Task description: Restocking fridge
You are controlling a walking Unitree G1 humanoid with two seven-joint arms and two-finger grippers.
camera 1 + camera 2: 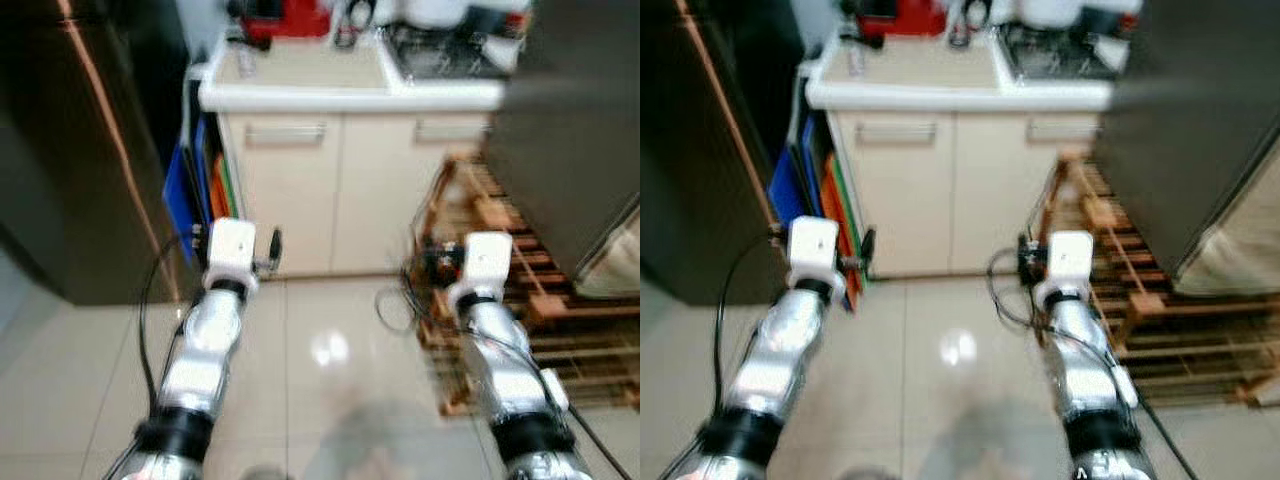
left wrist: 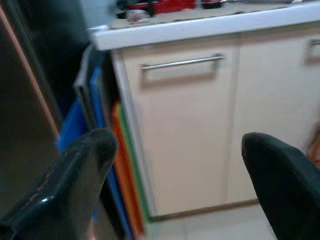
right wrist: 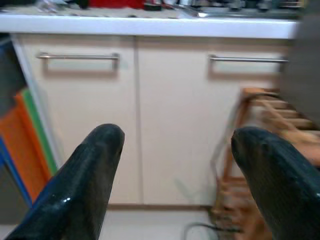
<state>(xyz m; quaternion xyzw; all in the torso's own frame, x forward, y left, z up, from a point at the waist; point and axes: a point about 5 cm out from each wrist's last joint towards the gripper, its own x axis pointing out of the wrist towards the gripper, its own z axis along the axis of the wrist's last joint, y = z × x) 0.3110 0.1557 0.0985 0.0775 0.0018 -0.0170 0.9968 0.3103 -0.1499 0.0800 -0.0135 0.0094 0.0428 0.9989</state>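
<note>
left gripper [image 2: 175, 150] and right gripper [image 3: 172, 150] gape wide, empty, facing the far cabinet [image 1: 300, 190]; fridge [image 1: 80, 150] at left.

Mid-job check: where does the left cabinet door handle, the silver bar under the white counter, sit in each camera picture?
Left eye view: left cabinet door handle, upper middle, above the left arm.
Right eye view: upper left of centre.
Left wrist view: upper middle, above the open fingers.
Right wrist view: upper left.
Shared landmark: the white counter edge just above the handle.
</note>
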